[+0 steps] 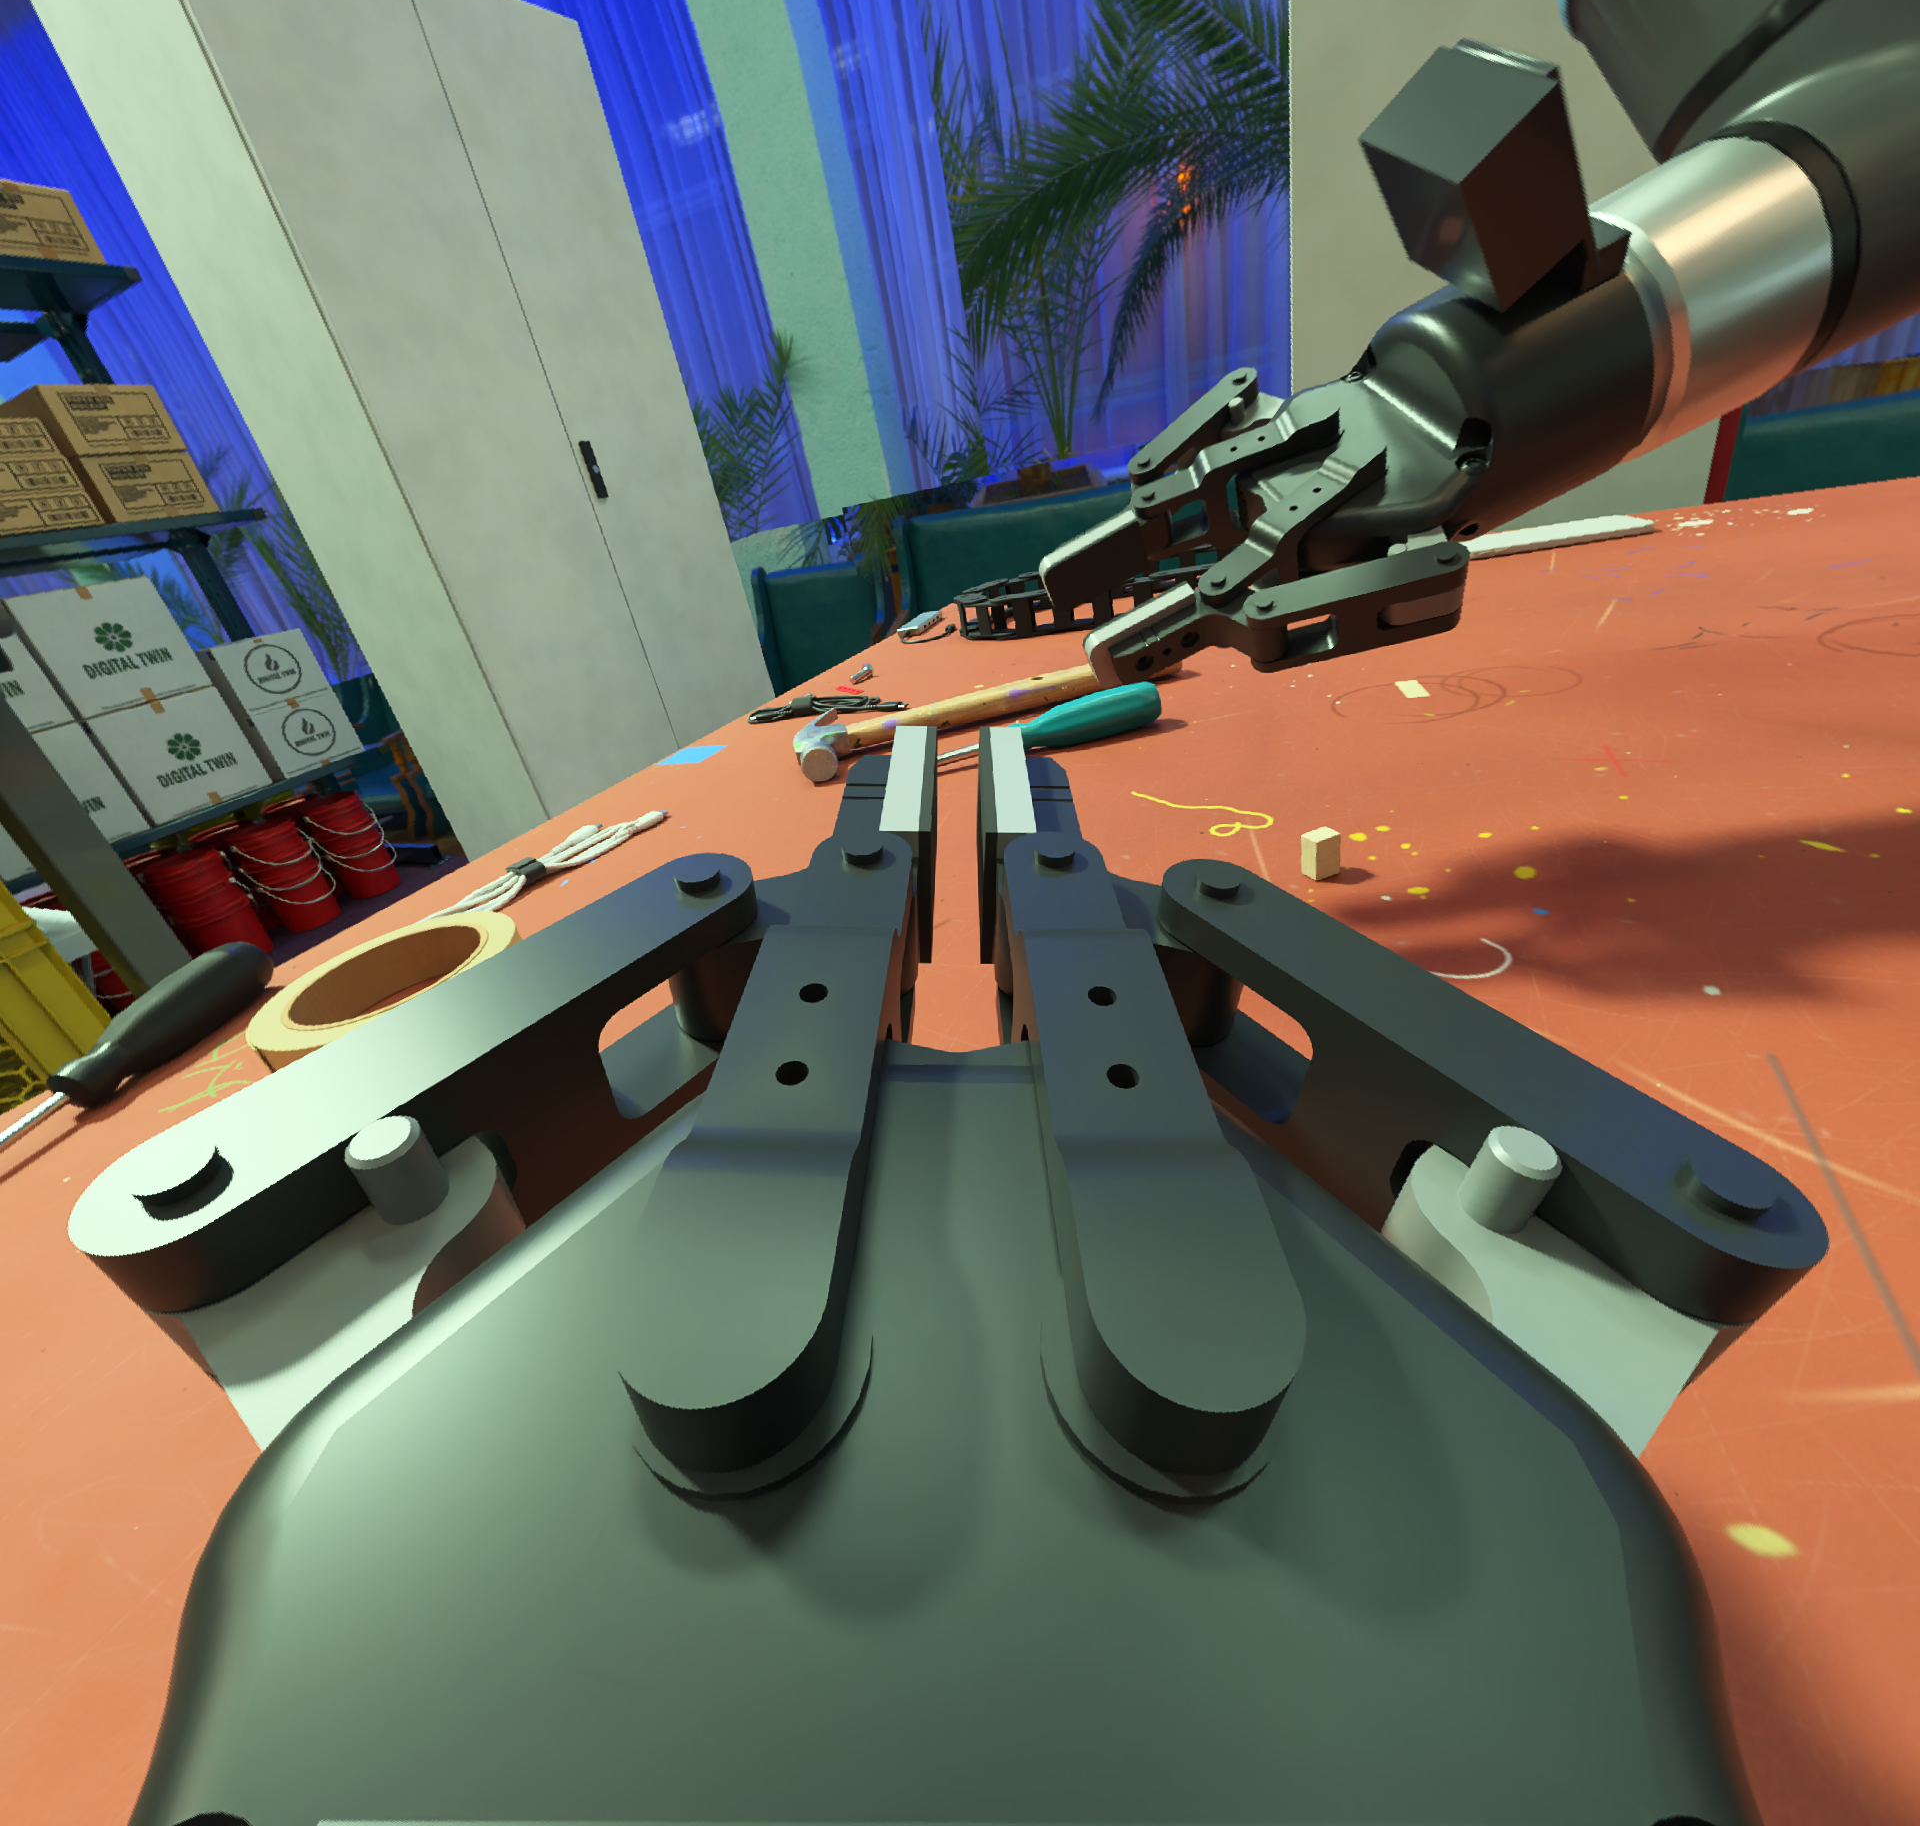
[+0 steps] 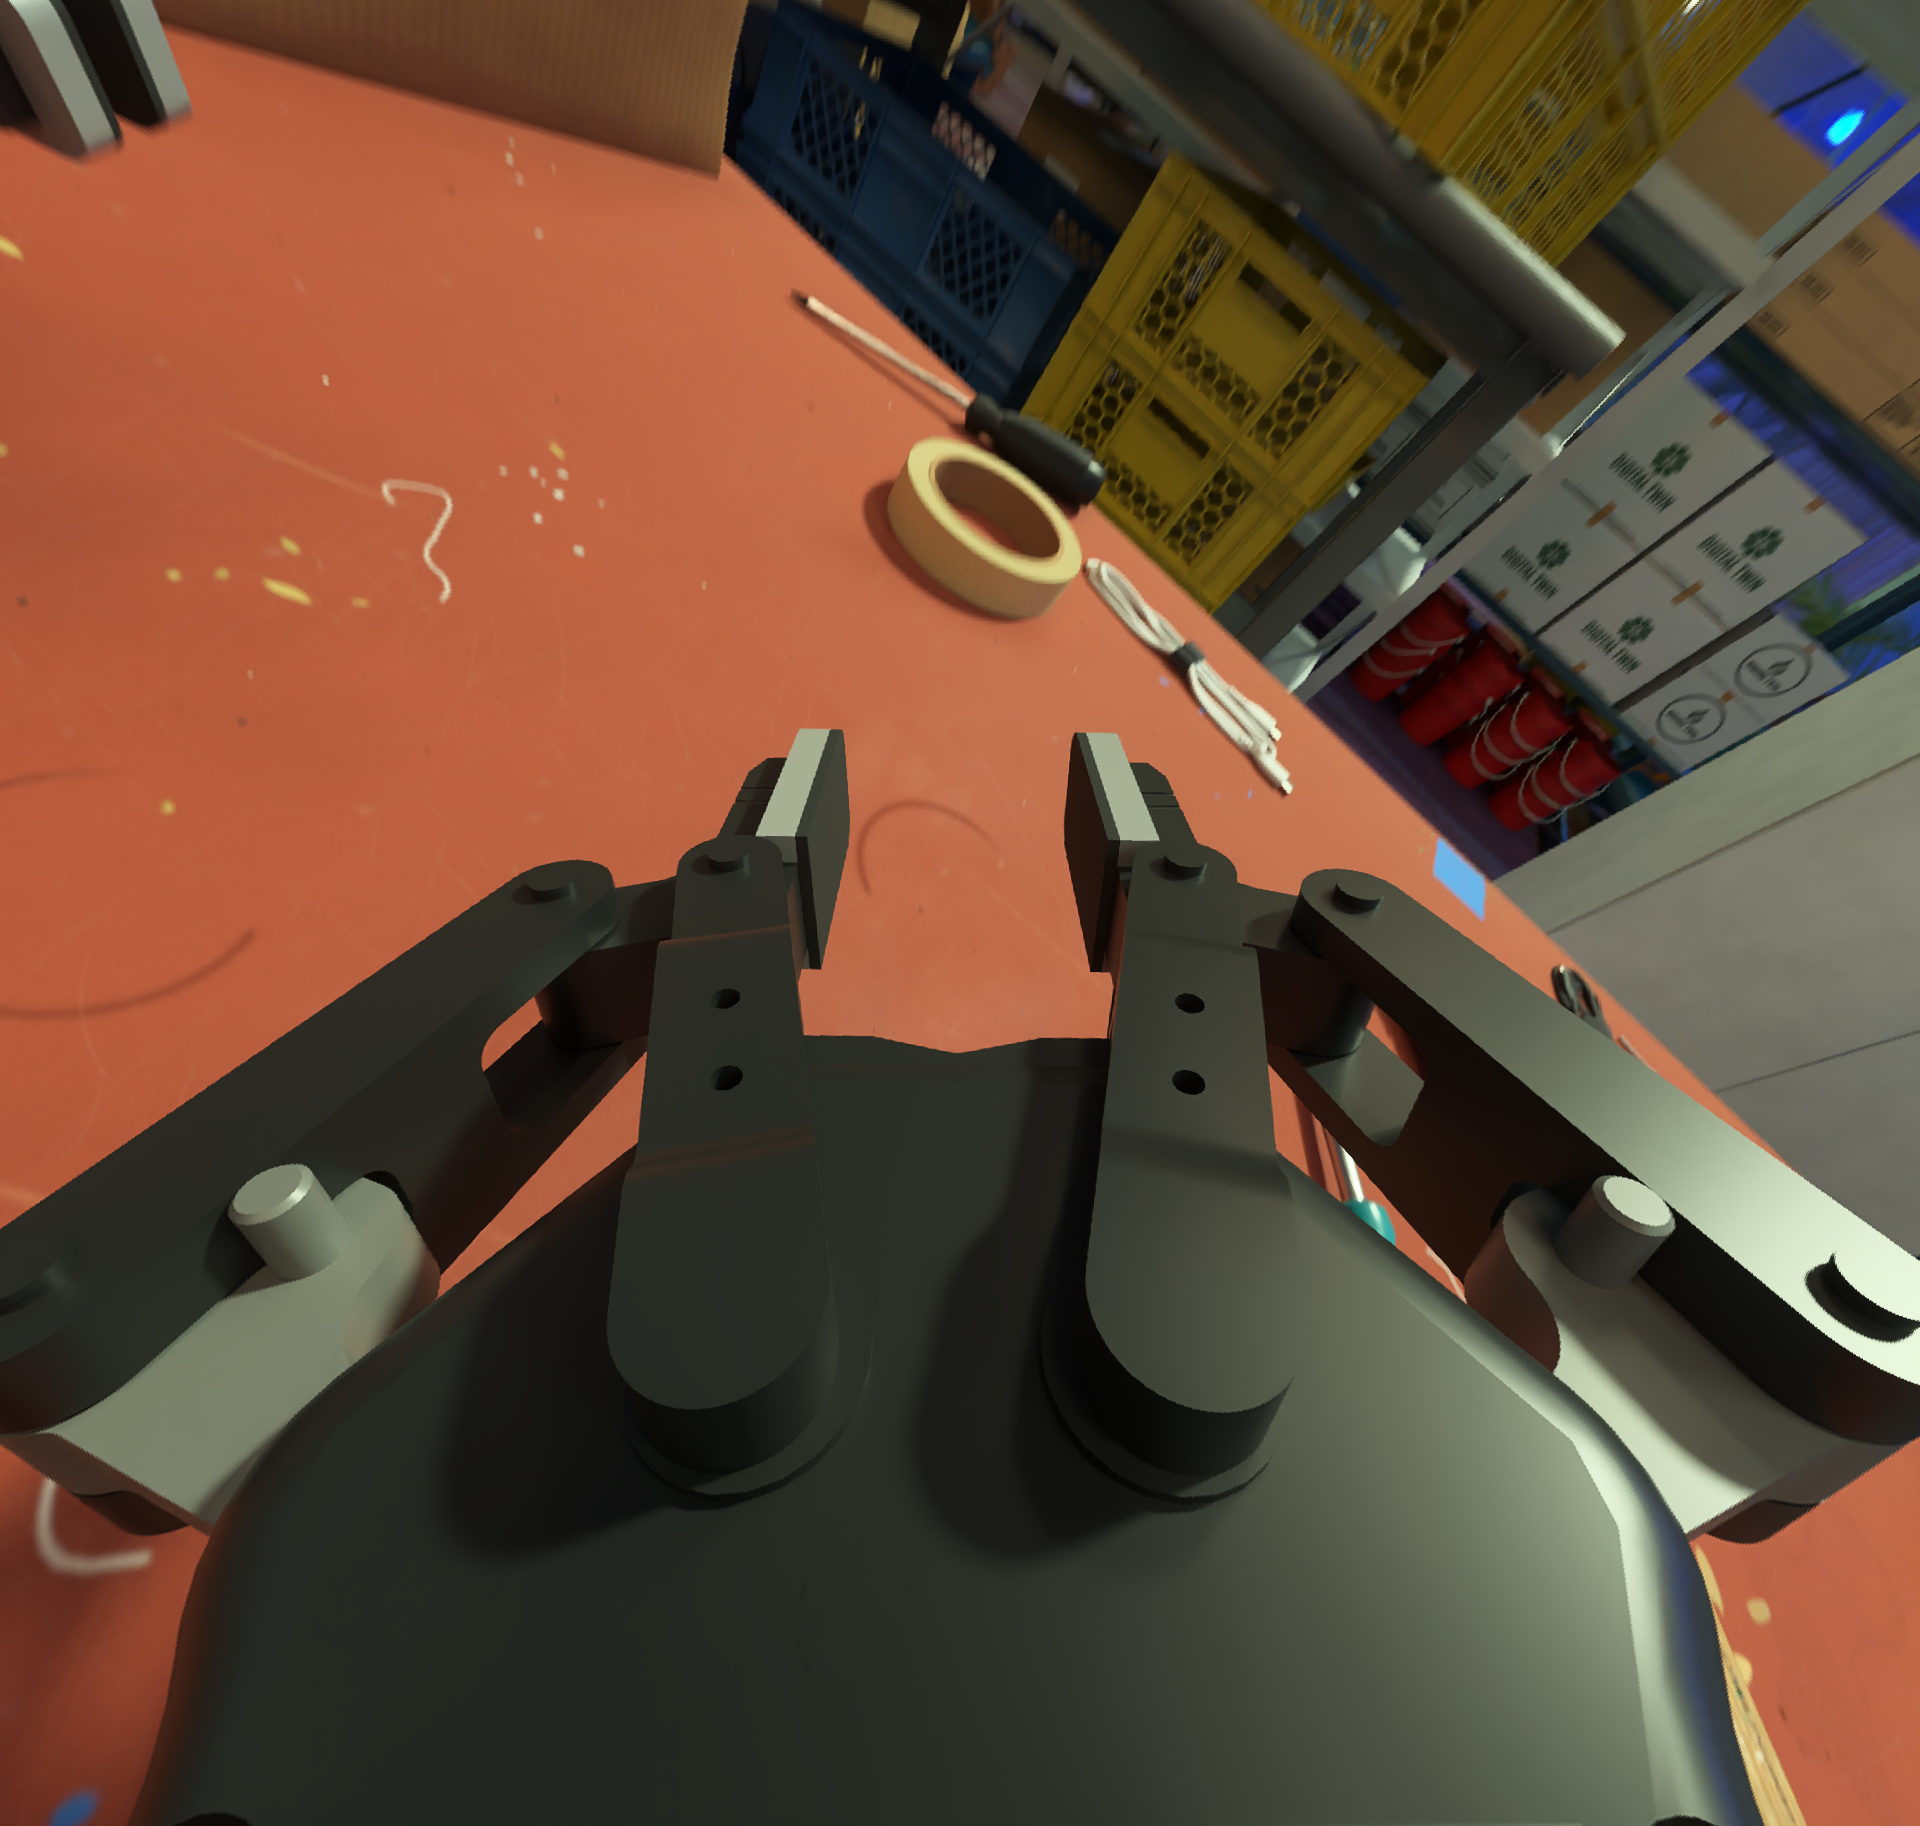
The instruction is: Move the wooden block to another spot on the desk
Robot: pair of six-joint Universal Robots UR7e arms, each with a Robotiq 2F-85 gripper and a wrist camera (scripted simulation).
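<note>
Left claw (image 1: pixel 957 777) low over desk (image 1: pixel 1558 1049), fingers nearly together, empty, right claw (image 2: pixel 957 820) spread apart, wooden block (image 1: pixel 1320 853) untouched

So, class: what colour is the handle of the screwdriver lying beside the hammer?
Teal, clearest in the left wrist view: screwdriver handle beside the hammer.

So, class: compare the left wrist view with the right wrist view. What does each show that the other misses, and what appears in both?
Only the left wrist view shows the small pale wooden block, the wooden-handled hammer, the black cable chain and the left gripper, jaws nearly closed and empty.

Only the right wrist view shows the brown corrugated cardboard sheet.

Both show the beige tape roll, the black-handled screwdriver, the white bundled cord, the orange desk and the right gripper, jaws apart.
</note>
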